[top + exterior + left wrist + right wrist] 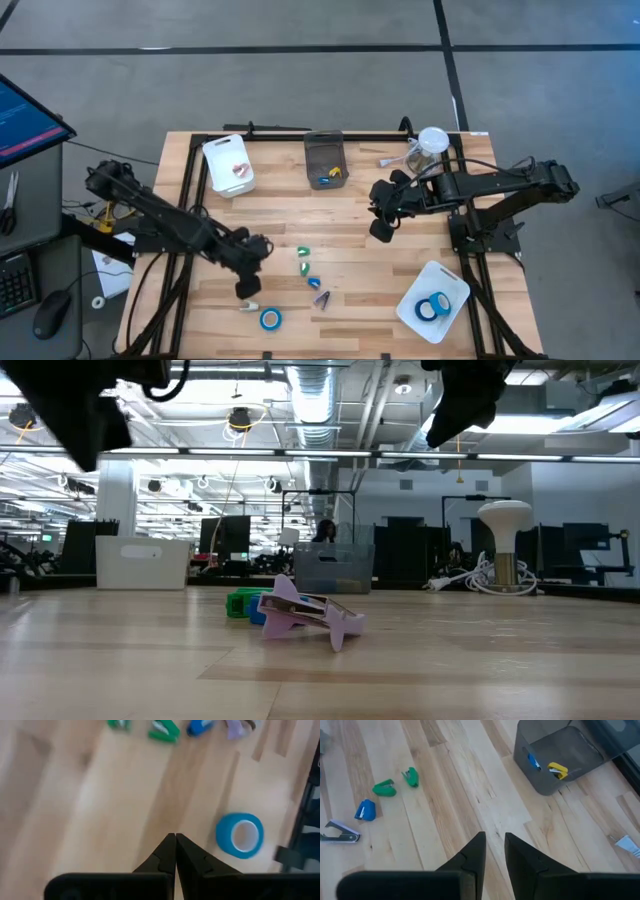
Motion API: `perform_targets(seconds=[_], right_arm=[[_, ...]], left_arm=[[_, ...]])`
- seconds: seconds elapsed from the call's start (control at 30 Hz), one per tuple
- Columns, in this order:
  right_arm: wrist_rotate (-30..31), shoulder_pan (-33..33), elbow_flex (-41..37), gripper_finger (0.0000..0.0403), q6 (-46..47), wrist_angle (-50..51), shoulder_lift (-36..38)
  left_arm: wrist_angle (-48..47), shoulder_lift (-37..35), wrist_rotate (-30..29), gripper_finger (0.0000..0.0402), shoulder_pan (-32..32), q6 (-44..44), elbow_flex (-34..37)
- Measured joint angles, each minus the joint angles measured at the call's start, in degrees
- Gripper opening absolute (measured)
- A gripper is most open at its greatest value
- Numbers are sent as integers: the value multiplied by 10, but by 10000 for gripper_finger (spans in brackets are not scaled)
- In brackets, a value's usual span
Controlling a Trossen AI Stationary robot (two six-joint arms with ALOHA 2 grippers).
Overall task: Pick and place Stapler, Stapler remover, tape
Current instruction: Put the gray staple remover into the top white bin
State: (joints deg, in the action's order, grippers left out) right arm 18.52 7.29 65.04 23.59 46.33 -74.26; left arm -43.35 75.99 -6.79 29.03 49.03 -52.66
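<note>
Tape roll (270,319) lies flat near the worktop's front edge, left of centre; two more rolls (434,307) sit in the white tray (452,281) at the front right corner. Left gripper (248,289) hovers just beside the loose roll, fingers (165,854) pressed together, empty. Right gripper (380,231) hangs over mid-worktop, fingers (475,850) slightly apart, holding nothing. Green and blue staplers (304,259) lie at centre.

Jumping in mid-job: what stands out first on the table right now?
A lone blue tape roll lies near the table's front edge, just ahead of the left gripper, whose fingers are shut and empty. Two more blue rolls already sit in the white tray at front right. Small green and blue staplers lie scattered mid-table.
</note>
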Motion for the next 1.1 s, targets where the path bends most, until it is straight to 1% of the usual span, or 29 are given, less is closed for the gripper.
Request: perform_targets(seconds=[0.23, 0.33, 0.47, 0.6, 0.73, 0.87, 1.0, 1.1], right_arm=[[0, 0, 0, 63, -2, 0, 0], [0, -5, 0, 63, -2, 0, 0], [0, -17, 0, 63, -2, 0, 0], [0, -32, 0, 63, -2, 0, 0], [0, -49, 0, 63, -2, 0, 0], [-1, -67, 0, 63, -2, 0, 0], [-3, -80, 0, 63, -2, 0, 0], [-4, -86, 0, 63, -15, 0, 0]], left_arm=[[-4, 56, 52, 2, 48, 105, -22], [-3, 75, 70, 2, 72, 132, -32], [-5, 104, 73, 2, 99, 138, -55], [-10, 139, 73, 2, 112, 139, -86], [-35, 176, 73, 2, 122, 134, -112], [-70, 207, 67, 2, 137, 110, -128], [-73, 219, 58, 2, 140, 107, -128], [-66, 216, 55, 2, 128, 113, -128]])
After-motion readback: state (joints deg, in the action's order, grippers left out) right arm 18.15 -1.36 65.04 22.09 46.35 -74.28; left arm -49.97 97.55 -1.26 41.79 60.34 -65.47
